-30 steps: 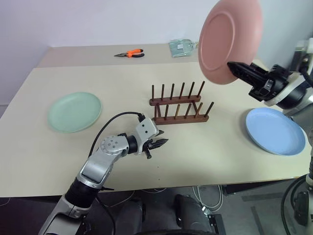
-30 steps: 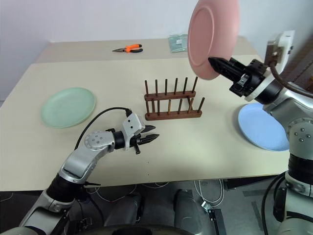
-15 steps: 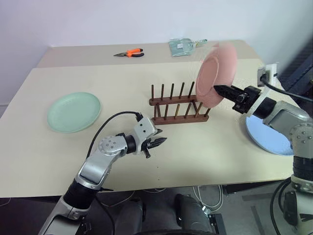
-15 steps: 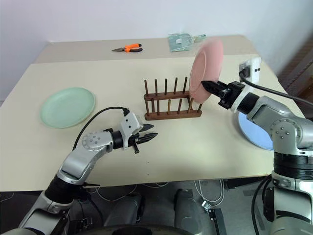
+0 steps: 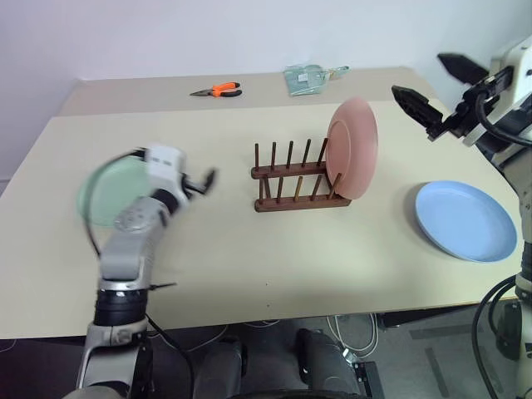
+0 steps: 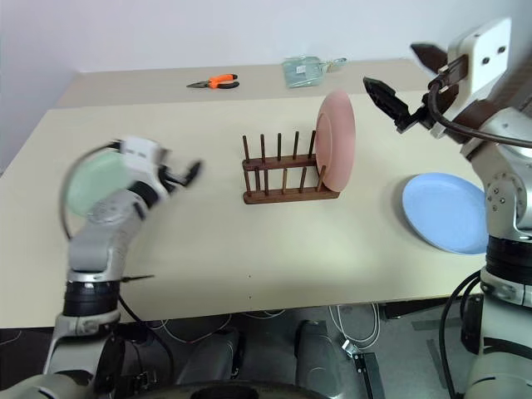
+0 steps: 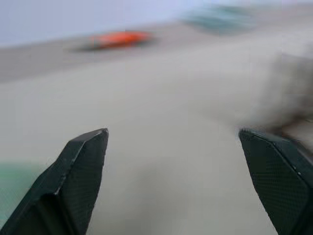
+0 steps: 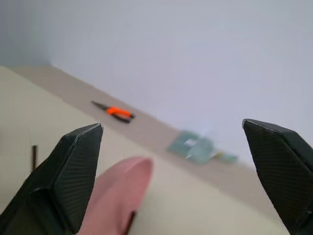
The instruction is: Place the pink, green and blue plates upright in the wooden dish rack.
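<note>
Blurring left end effector [image 5: 202, 180], open, partly hides green plate [image 5: 104, 195]; right end effector [image 5: 440, 87] open, empty.

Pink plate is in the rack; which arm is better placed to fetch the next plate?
Probably the left: the left gripper is open right beside the green plate. The right gripper, also open, is raised well above the blue plate.

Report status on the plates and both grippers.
Both grippers open, left gripper by the mint green plate, right gripper raised, empty. Salmon pink plate upright in dark wooden dish rack. Light blue plate flat on table. Nothing obstructing.
</note>
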